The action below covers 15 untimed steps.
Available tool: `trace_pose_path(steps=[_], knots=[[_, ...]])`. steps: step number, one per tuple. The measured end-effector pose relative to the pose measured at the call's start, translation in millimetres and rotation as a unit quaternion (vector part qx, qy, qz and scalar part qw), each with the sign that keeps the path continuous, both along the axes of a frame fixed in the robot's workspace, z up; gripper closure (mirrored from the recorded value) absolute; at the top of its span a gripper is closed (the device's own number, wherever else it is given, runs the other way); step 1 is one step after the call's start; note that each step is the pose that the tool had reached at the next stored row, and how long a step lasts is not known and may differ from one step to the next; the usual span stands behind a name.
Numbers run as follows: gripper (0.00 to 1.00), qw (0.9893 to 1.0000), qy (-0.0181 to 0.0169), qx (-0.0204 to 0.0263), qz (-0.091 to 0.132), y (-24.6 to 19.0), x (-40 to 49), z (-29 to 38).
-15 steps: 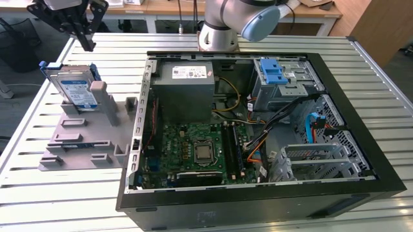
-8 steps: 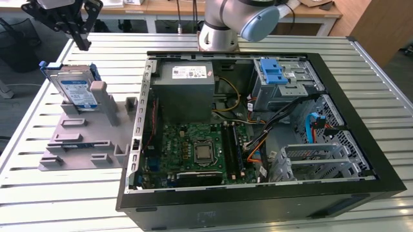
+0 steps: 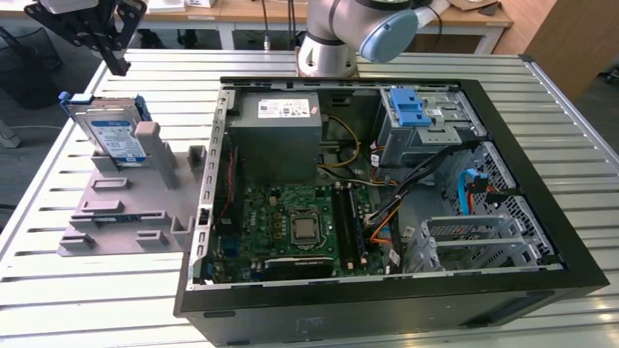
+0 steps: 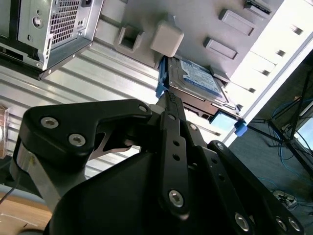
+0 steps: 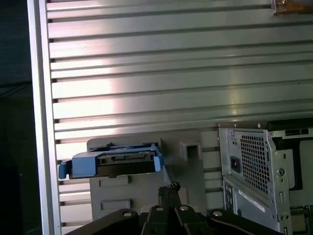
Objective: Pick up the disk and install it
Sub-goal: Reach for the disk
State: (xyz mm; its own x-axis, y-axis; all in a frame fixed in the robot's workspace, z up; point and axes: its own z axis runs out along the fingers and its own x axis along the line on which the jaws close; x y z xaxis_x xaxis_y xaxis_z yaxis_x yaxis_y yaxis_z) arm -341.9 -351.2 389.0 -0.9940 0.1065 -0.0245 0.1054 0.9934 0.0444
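The disk (image 3: pixel 111 134) is a silver hard drive with a blue-and-white label in a blue carrier bracket. It stands on edge in a grey holder (image 3: pixel 126 210) on the exterior view's left. My gripper (image 3: pixel 118 69) hangs in the air above and slightly behind the disk, apart from it. Its black fingers are pressed together with nothing between them. In both wrist views the disk (image 4: pixel 195 78) (image 5: pixel 117 164) lies just beyond the closed fingertips of the gripper (image 4: pixel 168 98) (image 5: pixel 168 188).
An open black computer case (image 3: pixel 541 217) lies on the slatted metal table (image 3: pixel 87 304), to the right of the holder. Inside are a grey power-supply box (image 3: pixel 280 138), a green motherboard (image 3: pixel 300 225) and a metal drive cage with a light-blue latch (image 3: pixel 411 109).
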Motion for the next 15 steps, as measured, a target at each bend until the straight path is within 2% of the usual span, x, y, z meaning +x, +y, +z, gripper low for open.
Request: trace_pose_path(steps=[7, 15], knots=[[0.89, 1.0000, 0.0000, 0.0000, -0.001, 0.1, -3.4, -0.2], [0.89, 1.0000, 0.0000, 0.0000, -0.001, 0.8, -15.9, -0.5]])
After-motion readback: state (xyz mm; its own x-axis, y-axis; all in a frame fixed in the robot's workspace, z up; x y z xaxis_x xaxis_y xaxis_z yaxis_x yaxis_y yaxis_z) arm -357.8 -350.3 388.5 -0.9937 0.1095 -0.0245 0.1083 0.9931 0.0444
